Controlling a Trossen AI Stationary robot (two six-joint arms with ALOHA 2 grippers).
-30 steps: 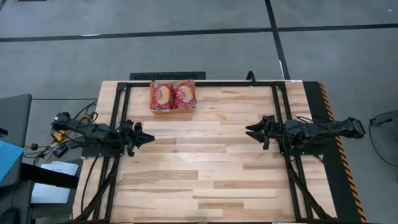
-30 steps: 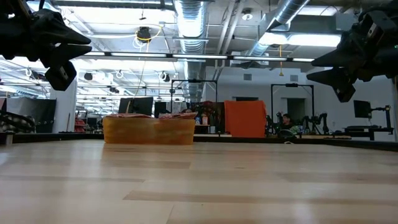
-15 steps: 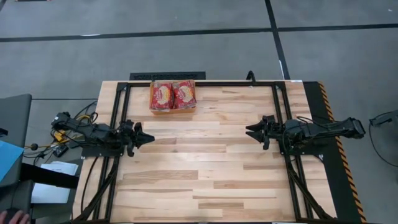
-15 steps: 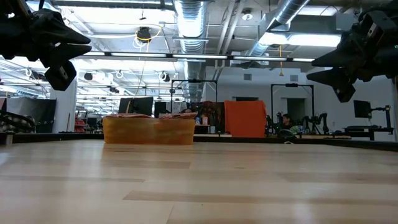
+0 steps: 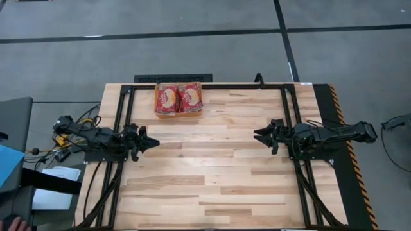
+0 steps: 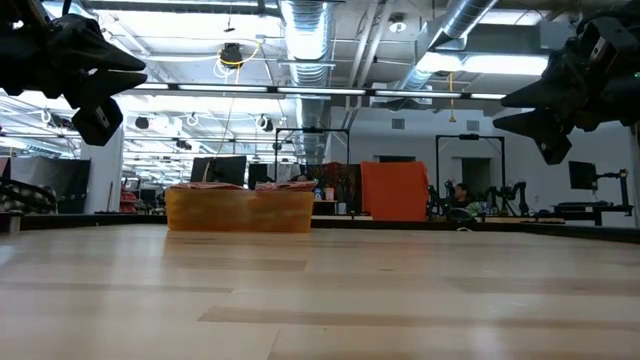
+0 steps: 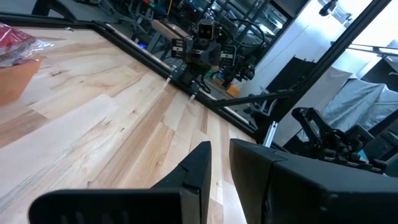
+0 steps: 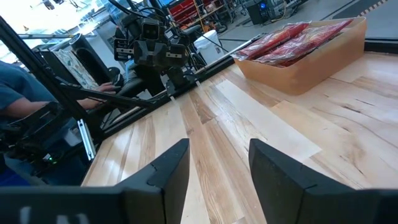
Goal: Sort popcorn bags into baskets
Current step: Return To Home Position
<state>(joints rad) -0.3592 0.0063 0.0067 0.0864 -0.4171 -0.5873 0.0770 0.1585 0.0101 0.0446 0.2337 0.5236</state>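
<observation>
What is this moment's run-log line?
popcorn bags in orange bin, far edge | left gripper nearly shut, empty, raised at left | right gripper open, empty, raised at right

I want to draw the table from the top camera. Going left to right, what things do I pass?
First the left claw, then the orange bin holding the popcorn bags, then the right claw.

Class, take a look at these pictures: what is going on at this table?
Nothing is being handled at this moment. The popcorn bags lie in the orange bin at the far edge of the table. The left gripper, nearly shut, and the right gripper, open, hover empty, one at each side, facing each other.
</observation>
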